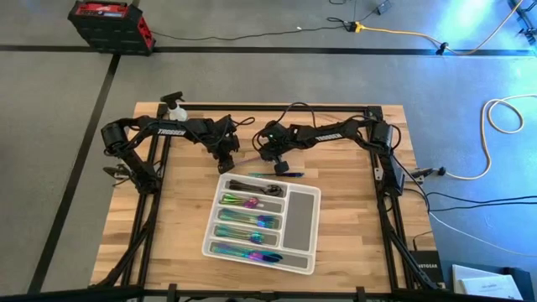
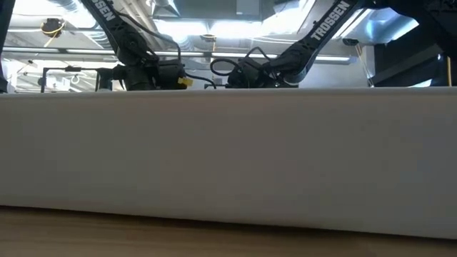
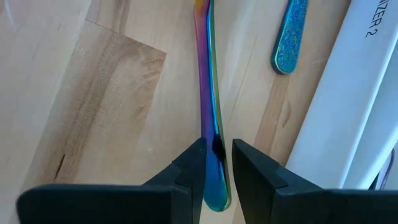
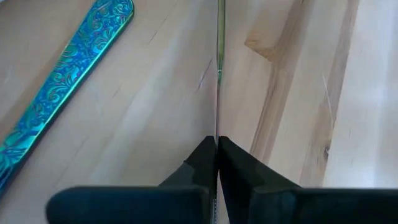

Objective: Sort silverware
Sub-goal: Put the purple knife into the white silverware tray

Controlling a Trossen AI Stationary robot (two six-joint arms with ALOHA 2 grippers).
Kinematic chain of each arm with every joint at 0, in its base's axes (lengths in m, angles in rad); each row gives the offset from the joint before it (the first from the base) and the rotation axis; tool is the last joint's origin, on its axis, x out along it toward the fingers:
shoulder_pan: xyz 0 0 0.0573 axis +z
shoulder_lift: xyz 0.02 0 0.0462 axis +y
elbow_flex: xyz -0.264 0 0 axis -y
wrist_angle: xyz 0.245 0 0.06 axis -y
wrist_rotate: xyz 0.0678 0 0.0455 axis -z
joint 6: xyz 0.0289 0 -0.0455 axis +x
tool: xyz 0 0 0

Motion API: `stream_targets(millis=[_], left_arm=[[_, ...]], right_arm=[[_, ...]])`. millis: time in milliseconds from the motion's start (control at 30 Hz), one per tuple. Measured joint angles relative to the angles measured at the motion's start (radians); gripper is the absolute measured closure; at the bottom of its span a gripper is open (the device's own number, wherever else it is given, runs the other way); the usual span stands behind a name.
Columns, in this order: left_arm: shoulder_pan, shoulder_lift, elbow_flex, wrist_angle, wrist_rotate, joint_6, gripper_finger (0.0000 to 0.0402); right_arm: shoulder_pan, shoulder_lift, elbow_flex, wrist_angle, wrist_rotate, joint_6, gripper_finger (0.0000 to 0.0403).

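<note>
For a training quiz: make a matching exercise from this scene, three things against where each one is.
Things:
1. rainbow utensil
2. thin utensil seen edge-on
3. spray bottle

Places:
A. at the table's far edge, behind the left arm
B. clamped in the left tool
C. clamped in the right tool

Pairs: 1-B, 2-C, 3-A

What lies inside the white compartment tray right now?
White compartment tray: iridescent silverware fills the four long slots, dark pieces the top slot; the wide side slot looks empty. Anything underneath stays hidden.
</note>
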Motion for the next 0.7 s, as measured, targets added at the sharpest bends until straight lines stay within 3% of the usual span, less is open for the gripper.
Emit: stream_targets(millis=[367, 700], left_arm=[[-0.002, 0.0, 0.0, 0.069, -0.072, 0.059, 0.0335], [-0.037, 0.0, 0.0, 0.114, -0.124, 0.047, 0.0272]], right_arm=[[-0.002, 0.0, -0.002, -0.021, -0.038, 0.083, 0.0403], [-0.01, 0.002, -0.002, -0.039, -0.099, 0.148, 0.0403]])
